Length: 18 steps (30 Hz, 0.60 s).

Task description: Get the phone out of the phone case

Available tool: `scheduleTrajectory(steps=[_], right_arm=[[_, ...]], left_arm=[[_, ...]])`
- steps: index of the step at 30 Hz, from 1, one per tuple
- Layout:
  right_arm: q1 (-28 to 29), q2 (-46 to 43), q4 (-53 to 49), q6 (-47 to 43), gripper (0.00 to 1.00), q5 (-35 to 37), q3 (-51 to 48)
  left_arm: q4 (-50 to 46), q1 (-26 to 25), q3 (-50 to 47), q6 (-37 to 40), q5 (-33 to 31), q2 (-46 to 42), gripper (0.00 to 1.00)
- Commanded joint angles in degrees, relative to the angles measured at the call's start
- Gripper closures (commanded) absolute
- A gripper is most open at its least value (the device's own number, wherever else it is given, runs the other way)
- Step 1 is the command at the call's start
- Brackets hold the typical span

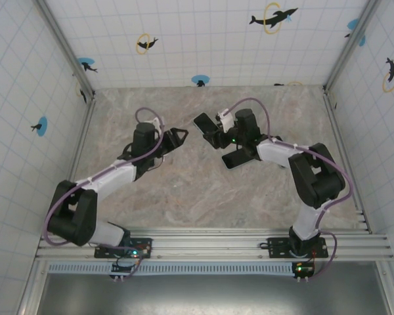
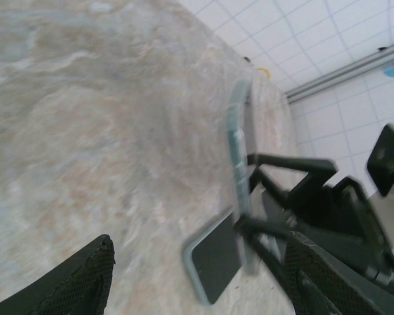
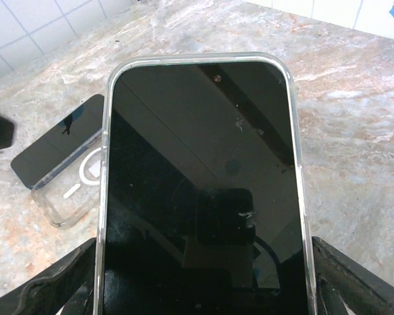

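Clear case [image 3: 197,58] rimmed the phone [image 3: 197,164] my right fingers [image 3: 354,282] clamped; left fingers [image 2: 65,282] stood open, empty. Recommended: peel one case corner first, keeping right grip firm.

The phone [image 3: 200,190] screen was glossy black glass, smudged. The case [image 3: 106,197] rim appeared clear, smooth plastic. The table [image 3: 354,131] presented a marbled, stone-look surface, matt. The frame rails [image 1: 203,244] were bare, ribbed metal.
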Motion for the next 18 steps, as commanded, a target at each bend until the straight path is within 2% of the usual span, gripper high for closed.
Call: scheduleTrajectory(steps=[1, 7, 18], right_arm=[[1.23, -4.14, 5.93, 2.81, 0.49, 1.15, -2.10], [2.01, -6.58, 7.26, 4.72, 0.49, 1.07, -4.46], [1.76, -8.41, 9.02, 7.48, 0.49, 1.09, -6.23]], left_arm=[[4.60, -2.29, 4.34, -1.92, -1.36, 3.07, 0.32], [3.46, -4.25, 9.21, -1.26, -1.80, 7.86, 0.40], [3.27, -5.47, 11.25, -0.83, -0.04, 12.85, 0.54]])
